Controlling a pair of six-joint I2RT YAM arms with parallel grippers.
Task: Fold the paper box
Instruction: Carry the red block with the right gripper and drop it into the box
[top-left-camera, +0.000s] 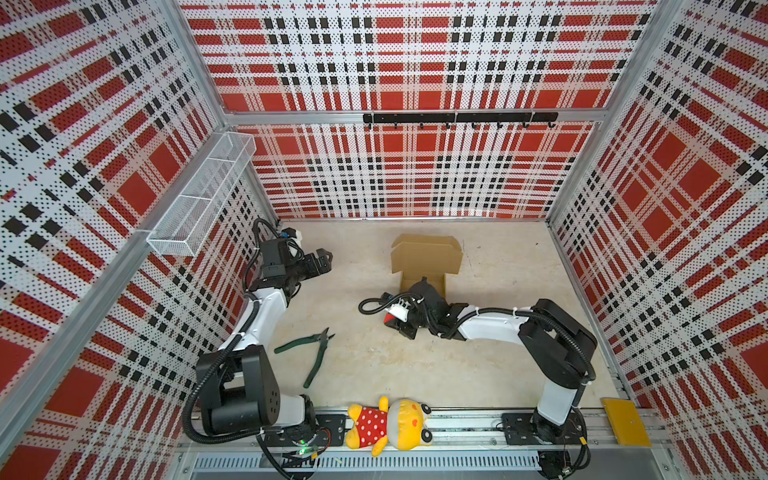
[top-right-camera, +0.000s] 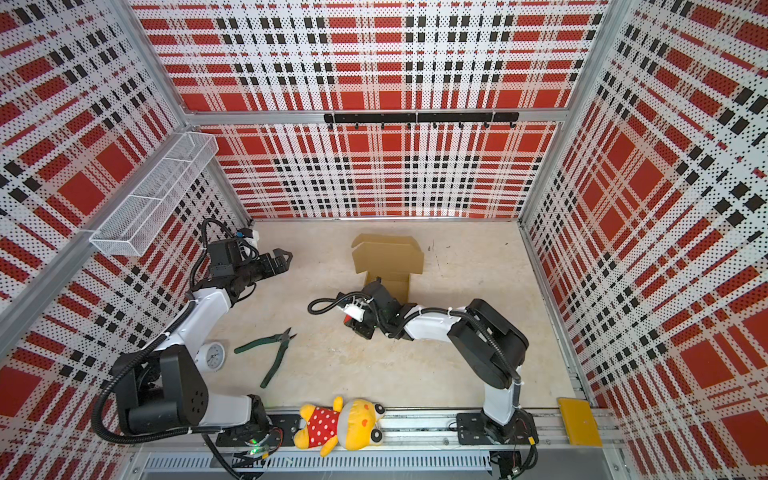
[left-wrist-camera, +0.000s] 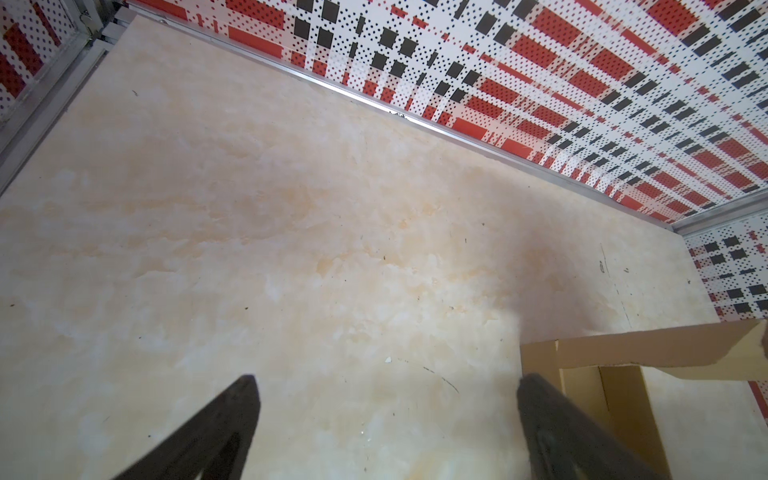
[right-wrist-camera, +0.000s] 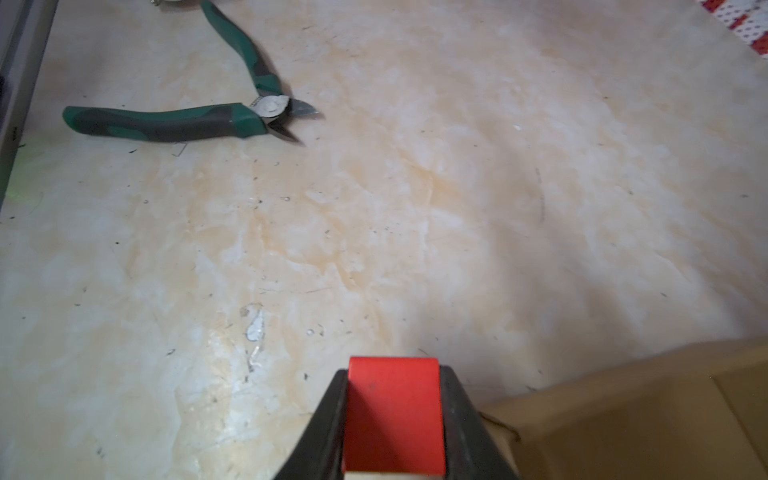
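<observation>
The paper box (top-left-camera: 428, 257) (top-right-camera: 388, 255) is brown cardboard, partly folded, lying at the back middle of the table with some flaps raised. Its edge also shows in the left wrist view (left-wrist-camera: 623, 353) and the right wrist view (right-wrist-camera: 665, 419). My right gripper (top-left-camera: 392, 319) (top-right-camera: 349, 321) (right-wrist-camera: 394, 374) hovers just in front of the box's near flap, pointing away from it, shut on a red block (right-wrist-camera: 392, 415). My left gripper (top-left-camera: 326, 259) (top-right-camera: 284, 257) (left-wrist-camera: 386, 380) is open with nothing in it, well left of the box.
Green pliers (top-left-camera: 318, 353) (right-wrist-camera: 174, 122) lie open at the front left. A white clock (top-right-camera: 210, 356) sits by the left arm. A plush toy (top-left-camera: 390, 424) and a yellow plate (top-left-camera: 625, 422) rest on the front rail. A wire basket (top-left-camera: 203, 195) hangs on the left wall.
</observation>
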